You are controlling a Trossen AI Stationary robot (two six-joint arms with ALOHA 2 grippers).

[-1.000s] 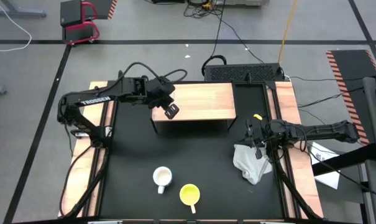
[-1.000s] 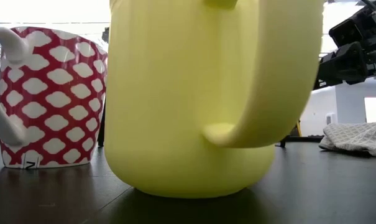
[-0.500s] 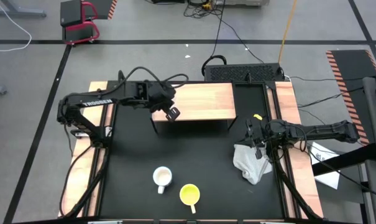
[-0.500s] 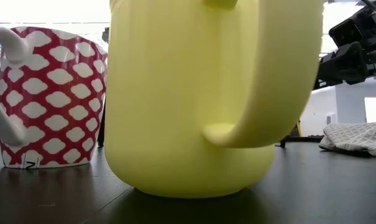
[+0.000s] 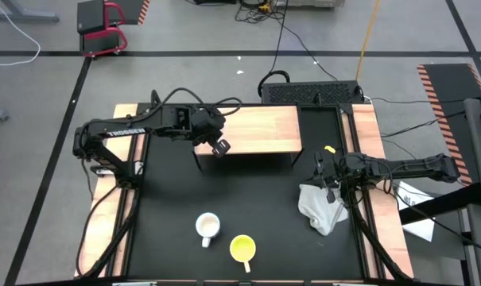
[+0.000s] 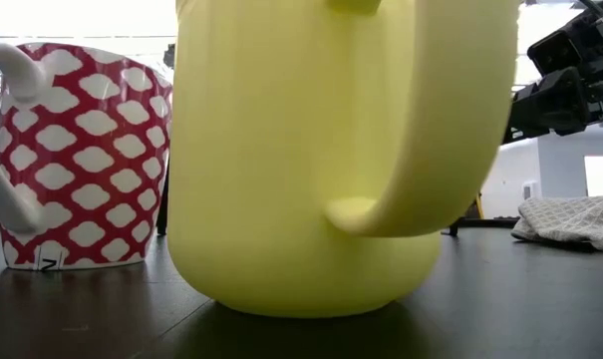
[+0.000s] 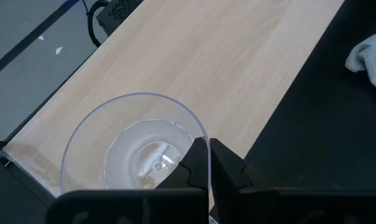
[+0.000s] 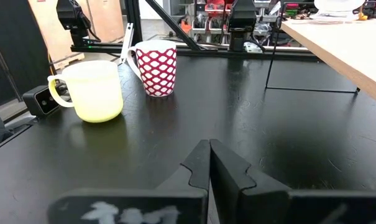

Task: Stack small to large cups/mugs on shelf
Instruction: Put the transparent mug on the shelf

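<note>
A small clear glass cup (image 7: 135, 152) is gripped at its rim by the closed left gripper (image 5: 219, 146) over the front left edge of the light wooden box-like shelf (image 5: 260, 129). The right gripper (image 5: 326, 179), fingers pressed together and empty, is parked at 3 o'clock above a crumpled white cloth (image 5: 320, 208). The white mug with red pattern (image 5: 207, 228) and the yellow handled mug (image 5: 242, 249) are seen side by side at 6 o'clock on the black tabletop (image 5: 256, 199).

From my station, the high view reads evenly lit with soft, short shadows under the light wooden box-like shelf (image 5: 248, 130). In the low view, the smooth yellow handled mug (image 6: 341, 150) stands so close it blurs, with bright backlight washing out the room behind. The black tabletop (image 8: 175, 143) shows dull sheen.
</note>
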